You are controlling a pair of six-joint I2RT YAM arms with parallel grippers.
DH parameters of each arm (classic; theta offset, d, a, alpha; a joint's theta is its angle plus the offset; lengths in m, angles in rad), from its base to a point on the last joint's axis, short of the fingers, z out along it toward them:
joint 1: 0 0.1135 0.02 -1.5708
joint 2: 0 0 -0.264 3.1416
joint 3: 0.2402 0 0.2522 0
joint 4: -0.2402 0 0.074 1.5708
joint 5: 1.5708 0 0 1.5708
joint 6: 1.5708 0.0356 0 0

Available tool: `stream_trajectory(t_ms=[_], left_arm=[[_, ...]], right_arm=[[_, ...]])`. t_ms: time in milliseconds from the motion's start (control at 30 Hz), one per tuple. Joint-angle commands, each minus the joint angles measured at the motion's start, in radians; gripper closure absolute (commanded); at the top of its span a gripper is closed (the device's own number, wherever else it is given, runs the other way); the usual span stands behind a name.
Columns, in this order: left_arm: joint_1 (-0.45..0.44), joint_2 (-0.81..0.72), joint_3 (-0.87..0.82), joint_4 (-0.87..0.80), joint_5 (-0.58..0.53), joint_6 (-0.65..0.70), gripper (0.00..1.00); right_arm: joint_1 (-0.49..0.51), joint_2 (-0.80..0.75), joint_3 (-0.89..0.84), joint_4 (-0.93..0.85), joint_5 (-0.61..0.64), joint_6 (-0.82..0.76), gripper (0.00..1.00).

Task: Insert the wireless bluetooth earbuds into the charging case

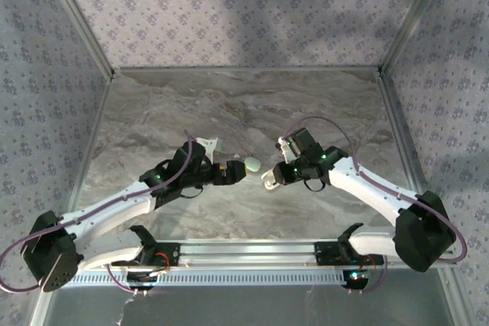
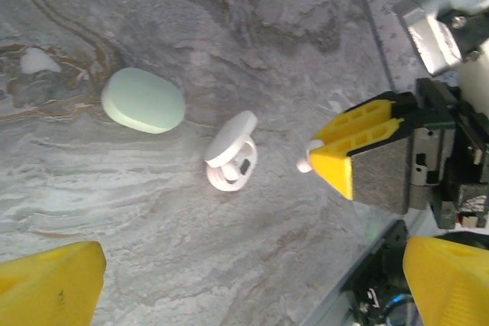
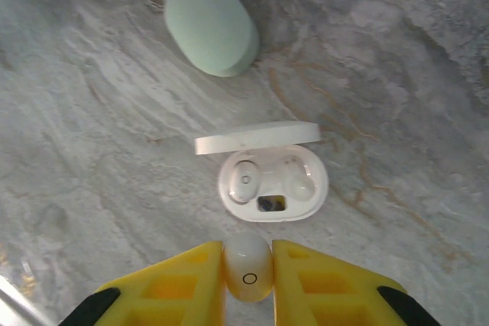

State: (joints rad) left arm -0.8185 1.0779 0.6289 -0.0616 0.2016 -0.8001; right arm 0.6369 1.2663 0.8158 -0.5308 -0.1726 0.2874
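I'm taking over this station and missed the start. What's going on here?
The right gripper is shut on a small white earbud and holds it just in front of the open white charging case, which lies on the marble table with its lid up. One well of the case seems to hold an earbud already. The left gripper is open and holds nothing. A closed mint-green case lies beyond the white one.
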Motion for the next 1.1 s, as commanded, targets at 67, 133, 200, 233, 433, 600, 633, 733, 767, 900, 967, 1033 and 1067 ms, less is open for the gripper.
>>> stream_trajectory(t_ms=[67,133,200,233,433,600,633,733,767,900,967,1033,1067], left_arm=[[-0.003,0.04,0.033,0.029,-0.042,0.027,0.0],[-0.003,0.053,0.048,0.015,-0.041,0.039,0.0],[-0.003,0.065,0.058,0.007,-0.039,0.052,0.0],[-0.004,0.072,0.061,0.003,-0.039,0.059,0.0],[-0.003,0.107,0.083,0.001,-0.027,0.071,0.0],[-0.004,0.105,0.071,0.022,-0.027,0.067,0.0],[-0.004,0.104,0.069,0.022,-0.026,0.067,0.0],[-0.002,0.102,0.066,0.02,-0.027,0.074,0.0],[-0.003,0.105,0.066,0.022,-0.027,0.076,0.0],[-0.003,0.12,0.072,0.028,-0.021,0.08,0.0],[-0.003,0.126,0.073,0.035,-0.016,0.078,0.0],[-0.003,0.132,0.074,0.042,-0.016,0.076,0.0],[-0.003,0.134,0.074,0.045,-0.016,0.075,0.0]], right_arm=[[0.028,0.054,-0.009,0.003,0.113,-0.03,0.78],[0.047,0.08,-0.006,0.007,0.141,-0.03,0.78],[0.073,0.103,-0.003,0.014,0.179,-0.03,0.78],[0.081,0.113,0.0,0.015,0.19,-0.03,0.78],[0.128,0.157,0.014,0.013,0.265,-0.031,0.78],[0.151,0.149,0.019,0.02,0.31,-0.037,0.77],[0.153,0.148,0.02,0.022,0.316,-0.039,0.77],[0.155,0.149,0.024,0.03,0.33,-0.046,0.77],[0.156,0.148,0.026,0.033,0.335,-0.049,0.77],[0.156,0.153,0.031,0.039,0.355,-0.063,0.77],[0.156,0.155,0.034,0.045,0.359,-0.069,0.77],[0.155,0.16,0.038,0.047,0.361,-0.073,0.77],[0.155,0.165,0.042,0.049,0.36,-0.074,0.77]])
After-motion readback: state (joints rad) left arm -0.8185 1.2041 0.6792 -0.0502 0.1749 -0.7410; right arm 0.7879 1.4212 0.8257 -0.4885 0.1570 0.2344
